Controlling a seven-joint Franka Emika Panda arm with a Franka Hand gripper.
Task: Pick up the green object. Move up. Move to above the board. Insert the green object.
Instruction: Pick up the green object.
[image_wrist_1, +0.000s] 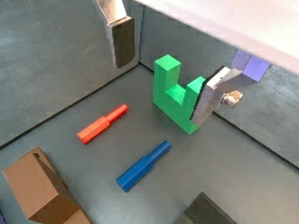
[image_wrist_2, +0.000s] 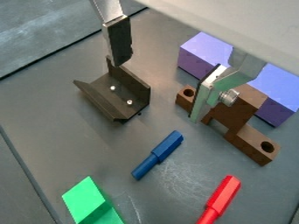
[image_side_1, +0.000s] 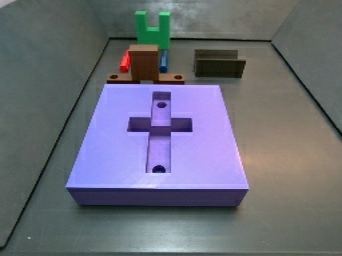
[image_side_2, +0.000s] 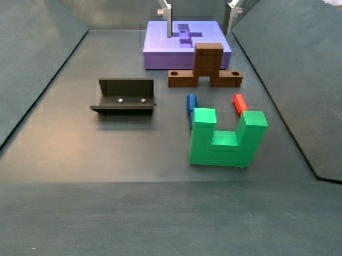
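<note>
In a side view, the dark L-shaped fixture (image_side_2: 124, 97) sits on the left of the grey tabletop (image_side_2: 80, 150). Moving right, a small blue bar (image_side_2: 190, 103) and a small red bar (image_side_2: 241, 103) lie side by side, just behind the bright green U-shaped matte block (image_side_2: 222, 139), which stands free on the near tabletop, prongs up, nothing touching it. Behind the bars stands the brown-red block (image_side_2: 207, 66), just in front of the large lavender-purple slab with the cross-shaped recess (image_side_2: 185, 42) at the far end. The pincer (image_side_2: 198, 7) hangs high above the middle of the tabletop, only its fingertips (image_side_2: 167, 10) showing. In both wrist views its silver fingers (image_wrist_1: 121, 35) stand well apart, open and empty (image_wrist_2: 170, 66).
</note>
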